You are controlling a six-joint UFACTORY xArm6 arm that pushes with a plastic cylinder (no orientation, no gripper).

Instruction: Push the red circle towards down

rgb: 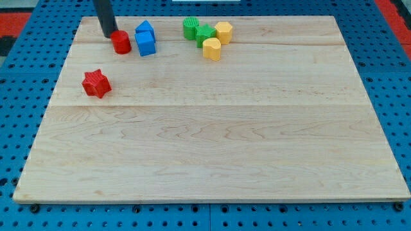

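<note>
Camera view shows my tip point(108, 36), a bare rod with no fingers to part or close, touching the red circle point(121, 42) on its upper left, near the board's point(212, 147) top left. Two blue blocks point(146, 39) sit just right; a red star point(96, 83) lies below, apart.

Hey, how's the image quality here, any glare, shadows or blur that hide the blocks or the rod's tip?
Camera view: even, soft lighting, with only faint sheen on the pale wooden board; short soft shadows beside the blocks; the red round block, red star-shaped block and blue blocks look sharp; my tip is clear, just at the upper left of the red round block; the board's edges converge toward the view's top.
</note>
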